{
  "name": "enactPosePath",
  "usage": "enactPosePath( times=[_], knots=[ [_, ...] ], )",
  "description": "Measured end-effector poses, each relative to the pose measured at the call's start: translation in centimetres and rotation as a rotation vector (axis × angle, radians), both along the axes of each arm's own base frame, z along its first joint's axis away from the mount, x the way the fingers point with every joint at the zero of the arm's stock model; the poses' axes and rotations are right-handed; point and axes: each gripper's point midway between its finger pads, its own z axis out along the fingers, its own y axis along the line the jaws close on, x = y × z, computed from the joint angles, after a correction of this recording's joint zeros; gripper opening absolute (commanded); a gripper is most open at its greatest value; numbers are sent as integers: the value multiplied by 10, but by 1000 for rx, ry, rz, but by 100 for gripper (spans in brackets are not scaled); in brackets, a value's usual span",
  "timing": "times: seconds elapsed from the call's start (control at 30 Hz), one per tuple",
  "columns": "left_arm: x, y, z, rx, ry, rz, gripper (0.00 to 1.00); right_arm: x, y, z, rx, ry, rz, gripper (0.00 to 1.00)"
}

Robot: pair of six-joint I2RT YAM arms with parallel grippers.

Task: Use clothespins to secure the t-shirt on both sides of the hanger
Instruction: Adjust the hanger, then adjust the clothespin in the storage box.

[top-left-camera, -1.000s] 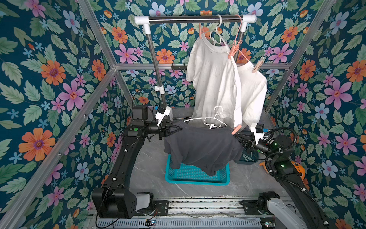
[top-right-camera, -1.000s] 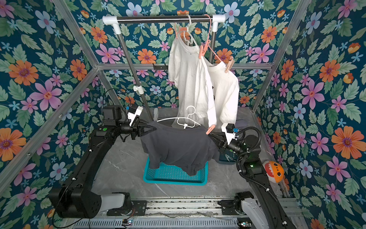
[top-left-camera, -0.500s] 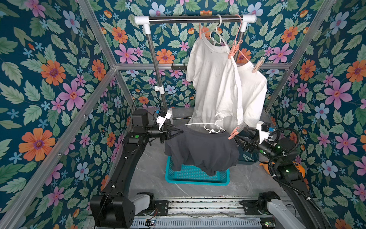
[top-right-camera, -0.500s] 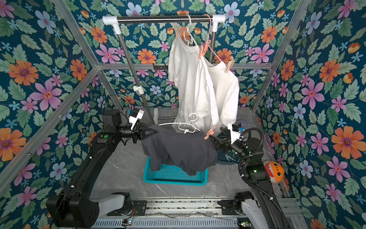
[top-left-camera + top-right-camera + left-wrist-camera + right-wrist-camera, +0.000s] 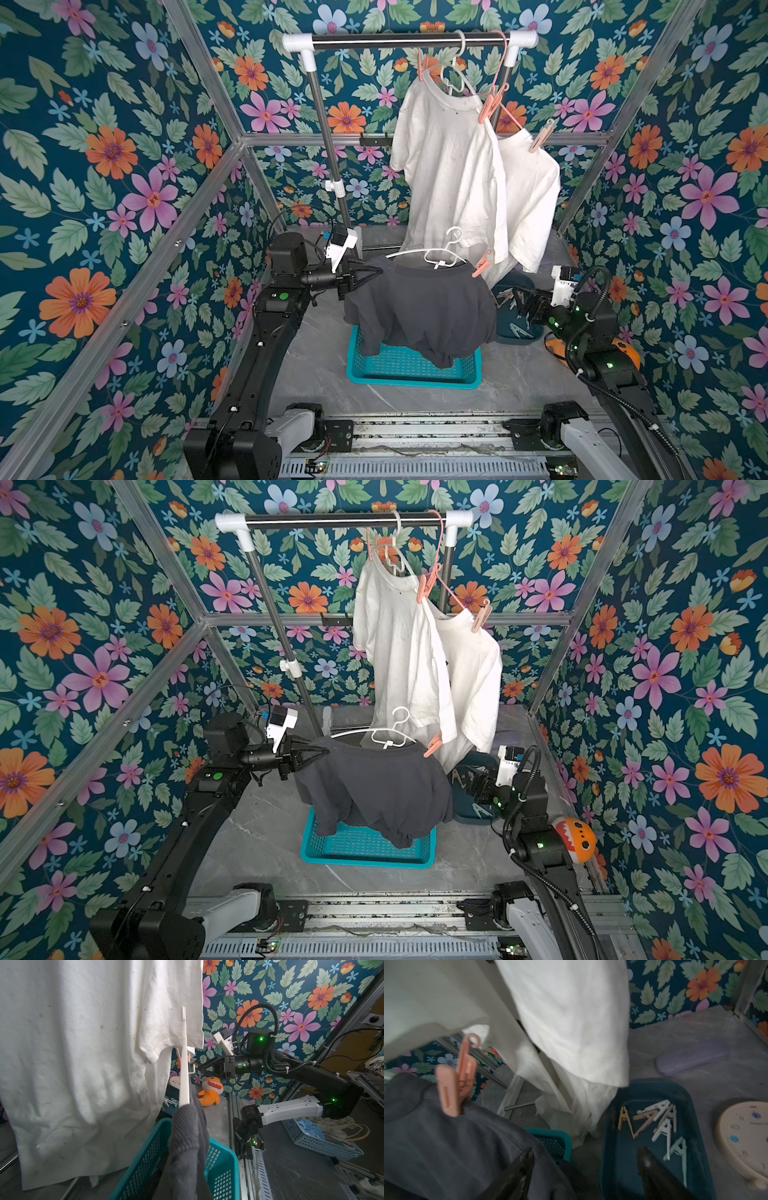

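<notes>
In both top views the left pincer [image 5: 376, 272] is clamped on the dark t-shirt [image 5: 419, 307] at its shoulder, the hanger [image 5: 432, 251] end hidden under cloth. Left wrist: that pincer is out of frame. Right wrist, blurred: the right pincer [image 5: 585, 1150] gapes empty; a pink clothespin [image 5: 454, 1084] bites the t-shirt ahead, and spare clothespins [image 5: 658, 1122] lie in a tray [image 5: 618, 1157] beside it.

- Left arm [image 5: 266, 332], right arm [image 5: 615, 374]: black links, white base segments [image 5: 291, 424], green LEDs [image 5: 284, 296].
- Left gripper [image 5: 379, 271]: black fingers [image 5: 363, 271]; white wrist camera [image 5: 341, 248].
- Right arm: black corrugated cable [image 5: 258, 1004] looped at 12 o'clock.
</notes>
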Motion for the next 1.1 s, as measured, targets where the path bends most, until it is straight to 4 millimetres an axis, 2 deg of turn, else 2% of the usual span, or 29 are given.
enactPosePath(
  times=[0.13, 0.27, 0.37, 0.57, 0.97, 1.1],
  knots=[
    [-4, 1, 4, 0, -21, 3, 0, 2, -17, -39, -19, 171, -104, 78],
    [-7, 1, 2, -1, -28, 0, 0, 4, -27, -70, -27, 309, -166, 78],
    [-3, 0, -2, -2, -23, -1, 0, 7, -31, -91, -40, 408, -193, 81],
    [-2, 0, -2, -3, -20, -4, 0, 13, -31, -130, -57, 570, -203, 80],
    [-3, -1, -1, -7, -23, -20, 0, 37, -31, -182, -65, 753, -240, 78],
    [-4, -1, -1, -8, -23, -25, 0, 38, -34, -202, -82, 807, -260, 78]
  ],
)
